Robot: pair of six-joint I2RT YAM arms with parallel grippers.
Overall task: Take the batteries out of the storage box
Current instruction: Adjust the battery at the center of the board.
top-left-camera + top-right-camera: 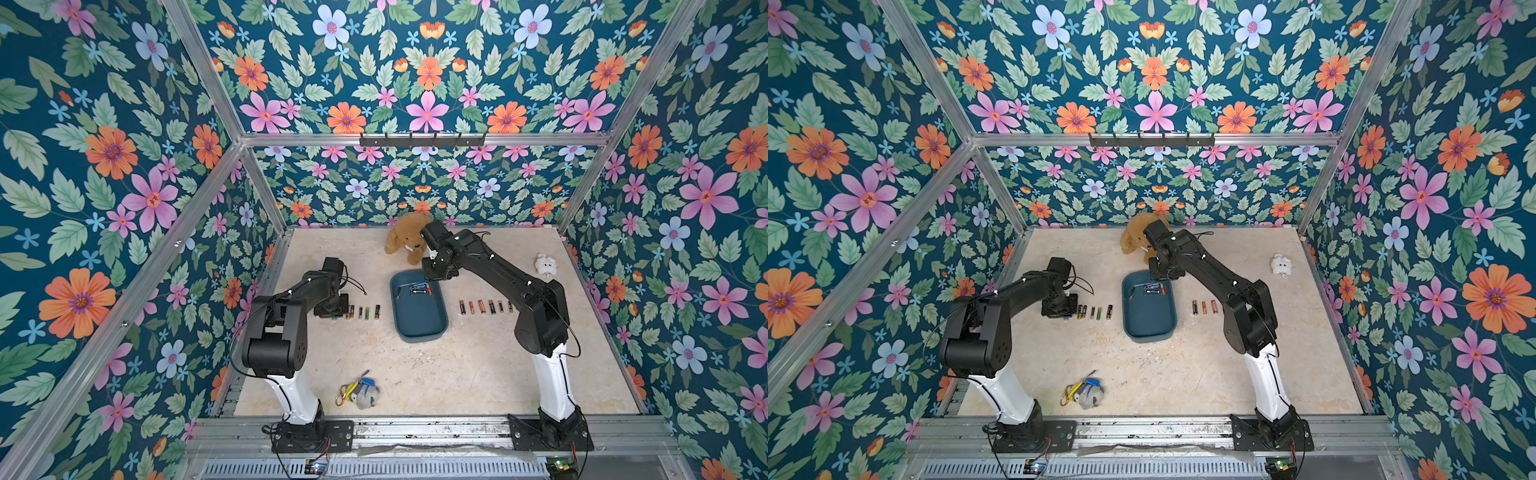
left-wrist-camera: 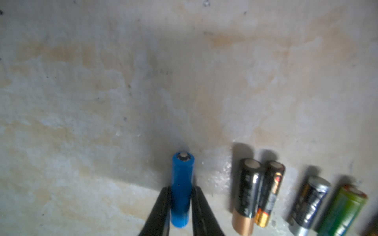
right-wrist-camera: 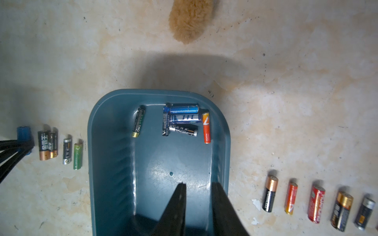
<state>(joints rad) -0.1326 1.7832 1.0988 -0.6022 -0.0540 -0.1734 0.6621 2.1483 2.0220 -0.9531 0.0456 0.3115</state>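
nearest to us on the desk (image 1: 457, 374) lies a keychain bundle (image 1: 359, 392) with a yellow carabiner, between the two arm bases. farther in, the storage box (image 1: 419, 322) sits mid-desk, its long side running away from us. to its left we see a row of five batteries (image 1: 364, 312) lying side by side on the desk. at that row's outer end the left jaws are clenched on a blue battery (image 2: 182, 183), one finger pressed to each side of it. it sits low at the desk, just beside the row but apart from the nearest black and copper cell.

to the right of the box we see another row lying on the desk, partly hidden behind the right arm (image 1: 498, 274). inside the box, at its far end, we count six cells: five in a loose cluster touching one another, and a black and green battery (image 3: 138, 122) apart from them. the right jaws hang above the box, parted, with only bare box floor between them, grasping nothing.

beyond the box sits a teddy bear (image 1: 405, 243), and far to the right a white plush toy (image 1: 545, 264).
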